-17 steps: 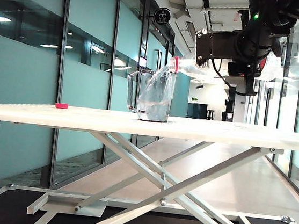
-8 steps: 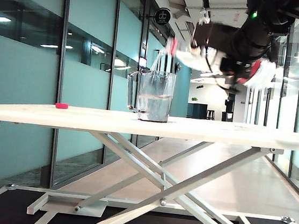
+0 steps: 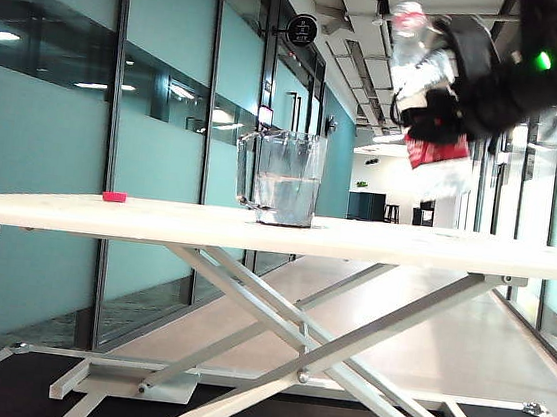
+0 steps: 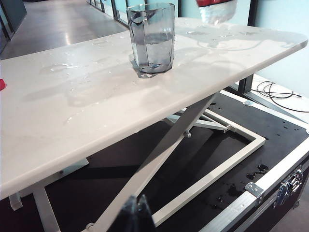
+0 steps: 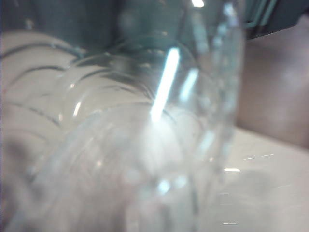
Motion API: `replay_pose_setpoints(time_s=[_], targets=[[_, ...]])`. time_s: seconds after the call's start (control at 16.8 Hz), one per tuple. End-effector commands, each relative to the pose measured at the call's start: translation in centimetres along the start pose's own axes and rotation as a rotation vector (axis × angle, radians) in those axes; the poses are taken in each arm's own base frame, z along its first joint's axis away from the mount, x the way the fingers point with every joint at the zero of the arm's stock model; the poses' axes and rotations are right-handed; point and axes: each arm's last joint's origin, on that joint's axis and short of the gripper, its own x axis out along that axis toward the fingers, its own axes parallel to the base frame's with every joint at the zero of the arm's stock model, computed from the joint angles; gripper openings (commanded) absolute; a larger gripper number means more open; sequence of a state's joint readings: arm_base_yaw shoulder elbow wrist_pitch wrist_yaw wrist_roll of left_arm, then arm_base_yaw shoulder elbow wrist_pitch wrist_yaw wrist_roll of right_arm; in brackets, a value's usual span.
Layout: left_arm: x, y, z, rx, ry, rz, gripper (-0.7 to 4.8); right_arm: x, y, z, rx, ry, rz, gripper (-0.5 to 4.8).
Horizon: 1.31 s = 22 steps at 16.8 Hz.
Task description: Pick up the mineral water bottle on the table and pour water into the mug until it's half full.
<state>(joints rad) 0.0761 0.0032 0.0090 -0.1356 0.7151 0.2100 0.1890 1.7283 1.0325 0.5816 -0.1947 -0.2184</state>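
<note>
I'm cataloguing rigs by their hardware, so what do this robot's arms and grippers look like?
The right arm is black and bulky, blurred here, with a small green indicator light and a thin black cable looping beneath it. The right gripper is black too; its fingers aren't distinct. Of the left gripper, only dark, glossy fingertips show in its wrist view; the left arm itself is out of sight.

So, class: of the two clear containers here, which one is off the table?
The mineral water bottle, red-labelled, held aloft by the right gripper; the mug stands on it.
</note>
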Motion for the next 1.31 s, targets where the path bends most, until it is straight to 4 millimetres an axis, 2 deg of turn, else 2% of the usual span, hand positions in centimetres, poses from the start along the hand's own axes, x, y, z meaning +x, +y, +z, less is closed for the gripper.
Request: replay_pose_setpoints(time_s=[0.06,0.24,0.36,0.66,0.72,0.89,1.01,1.13,1.31], targets=[[0.0,0.0,0.0,0.005,0.003,-0.005,-0.05,0.6,-0.3,-0.7,0.073,-0.095,0.081,0.19],[0.0,0.0,0.0,0.016,0.003,-0.005,-0.05,1.5,0.1,-2.2,0.096,-0.096,0.13,0.3],[0.0,0.0,0.0,0.016,0.003,-0.005,-0.05,1.6,0.2,-2.5,0.098,-0.091,0.171,1.59],[0.0,0.0,0.0,0.018,0.003,-0.006,-0.05,1.5,0.3,-2.6,0.106,-0.067,0.205,4.11],[0.0,0.0,0.0,0.018,0.002,-0.007,-0.05,1.4,0.3,-2.6,0.109,-0.057,0.206,4.75],[0.0,0.0,0.0,0.018,0.002,-0.008,-0.05,0.4,-0.3,-2.2,0.123,-0.016,0.206,4.79],[0.0,0.0,0.0,0.019,0.002,-0.008,-0.05,-0.9,-0.8,-2.1,0.125,-0.025,0.228,4.79],[0.0,0.0,0.0,0.02,0.002,-0.007,-0.05,-3.2,-1.3,-2.1,0.133,-0.024,0.262,4.79],[0.0,0.0,0.0,0.023,0.003,-0.003,-0.05,-6.7,-0.9,-1.5,0.133,-0.032,0.261,4.79]])
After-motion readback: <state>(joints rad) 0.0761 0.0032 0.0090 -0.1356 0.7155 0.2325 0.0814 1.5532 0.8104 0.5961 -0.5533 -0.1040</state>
